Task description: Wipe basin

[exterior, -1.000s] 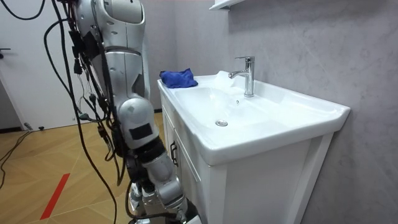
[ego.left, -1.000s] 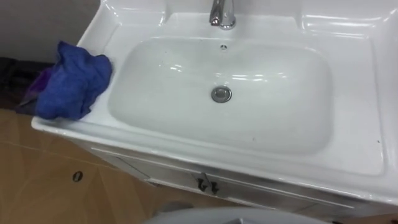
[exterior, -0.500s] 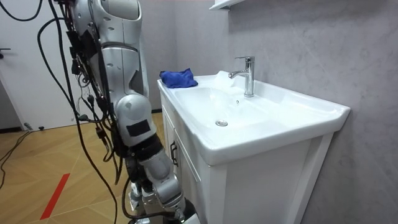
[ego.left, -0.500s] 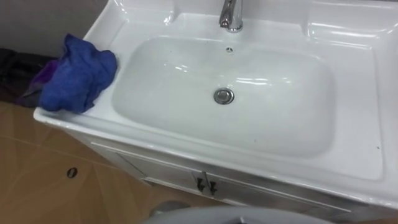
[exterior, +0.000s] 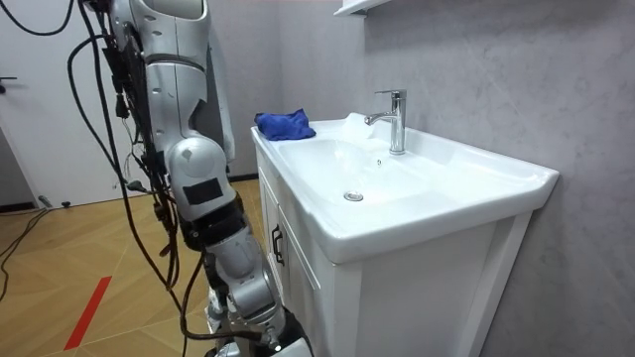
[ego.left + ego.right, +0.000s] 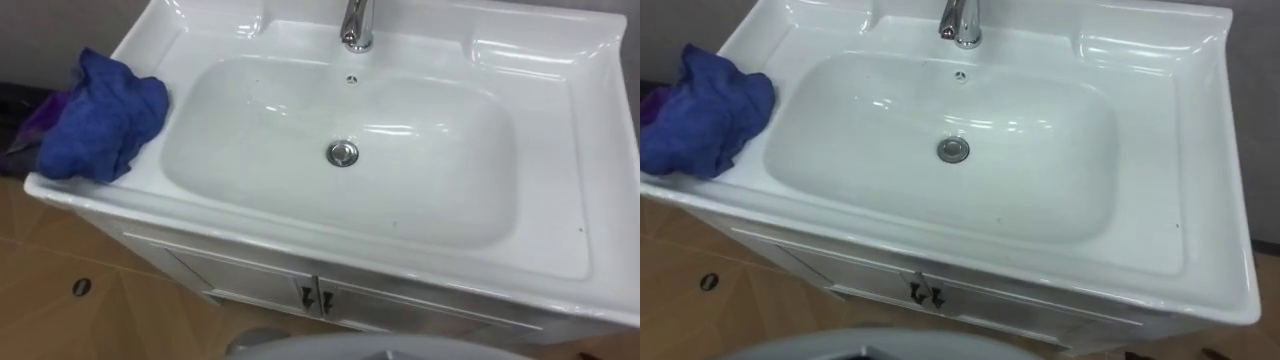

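The white basin (image 6: pixel 250 200) is set in a vanity top right below me, with a round metal drain (image 6: pixel 342 153) in the middle of its bowl. A crumpled blue cloth (image 6: pixel 95 120) lies on the basin's left rim, at the front left corner. The chrome tap (image 6: pixel 355 25) stands at the back centre. In the room view the cloth (image 5: pixel 284 124) sits at the far end of the vanity, and I stand close against the cabinet front near the basin (image 5: pixel 397 188).
Below the basin is a white cabinet with two small dark door handles (image 6: pixel 315 298). Wooden floor (image 6: pixel 60 300) lies to the left, with a dark and purple bundle (image 6: pixel 22 115) behind the cloth. A grey wall backs the tap, and a shelf (image 5: pixel 357 6) hangs above it.
The eye view has shifted, so basin and cloth now sit further left in it. In the room view my body has swayed slightly to the room view's left. The cloth has not moved.
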Motion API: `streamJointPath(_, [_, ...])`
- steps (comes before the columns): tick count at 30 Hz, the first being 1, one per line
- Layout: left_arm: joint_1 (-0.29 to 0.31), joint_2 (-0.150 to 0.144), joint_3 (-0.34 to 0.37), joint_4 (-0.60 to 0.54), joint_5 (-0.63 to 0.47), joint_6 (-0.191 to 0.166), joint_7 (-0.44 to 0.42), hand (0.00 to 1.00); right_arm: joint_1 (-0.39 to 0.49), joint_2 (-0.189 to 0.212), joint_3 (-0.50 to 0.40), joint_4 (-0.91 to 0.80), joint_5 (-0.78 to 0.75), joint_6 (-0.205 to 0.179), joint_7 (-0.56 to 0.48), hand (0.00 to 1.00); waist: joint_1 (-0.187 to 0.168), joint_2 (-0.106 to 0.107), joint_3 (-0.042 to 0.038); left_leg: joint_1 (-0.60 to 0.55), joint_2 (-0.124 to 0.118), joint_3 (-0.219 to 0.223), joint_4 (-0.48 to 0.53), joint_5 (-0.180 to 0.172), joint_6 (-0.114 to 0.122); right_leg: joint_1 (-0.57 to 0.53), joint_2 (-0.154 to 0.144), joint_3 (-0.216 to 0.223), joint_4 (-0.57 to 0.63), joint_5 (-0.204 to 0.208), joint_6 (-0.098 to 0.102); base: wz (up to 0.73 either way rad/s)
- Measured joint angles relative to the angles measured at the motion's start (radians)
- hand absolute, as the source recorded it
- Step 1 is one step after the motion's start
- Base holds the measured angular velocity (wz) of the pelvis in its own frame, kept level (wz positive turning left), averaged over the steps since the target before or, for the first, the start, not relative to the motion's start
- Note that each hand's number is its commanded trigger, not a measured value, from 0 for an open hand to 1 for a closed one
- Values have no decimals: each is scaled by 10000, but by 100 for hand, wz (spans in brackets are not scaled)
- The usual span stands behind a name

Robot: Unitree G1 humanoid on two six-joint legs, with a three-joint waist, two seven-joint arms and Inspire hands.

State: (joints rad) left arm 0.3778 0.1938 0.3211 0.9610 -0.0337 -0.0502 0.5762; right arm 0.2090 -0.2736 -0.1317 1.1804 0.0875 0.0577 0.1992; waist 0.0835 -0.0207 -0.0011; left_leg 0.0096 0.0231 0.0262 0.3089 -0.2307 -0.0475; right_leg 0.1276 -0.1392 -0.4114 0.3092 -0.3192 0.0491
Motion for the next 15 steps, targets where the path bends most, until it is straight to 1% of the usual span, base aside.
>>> streamJointPath(3, [-196,-4,-322,-9,6,0,-23,0,-26,20,280,-2,180,3,-10,0,-59,-51,-7,-28,1,71,-21,0,0,-76,-5,53,8,0,0,-7])
streamJointPath(9, [-610,-10,-319,-9,8,2,-351,0,-59,201,319,-25,264,11,-148,0,-81,-279,-1,31,29,355,-35,-4,4,-69,-9,188,31,13,5,-7])
streamJointPath(10, [-613,-18,-324,7,3,1,-430,0,-122,229,334,-14,266,11,-184,0,-63,-304,4,47,67,518,-16,-17,17,-74,2,264,14,52,-1,-17])
streamJointPath(12, [-719,-19,-393,19,5,1,-488,0,-204,239,428,-7,265,13,-320,0,-59,-304,16,15,116,633,28,-83,52,-118,21,285,2,122,1,-13])
streamJointPath(15, [-877,-32,-518,148,4,-5,-693,0,-322,249,740,-7,272,23,-492,0,41,-296,26,-8,156,859,122,-186,134,-201,25,482,2,247,40,-17])
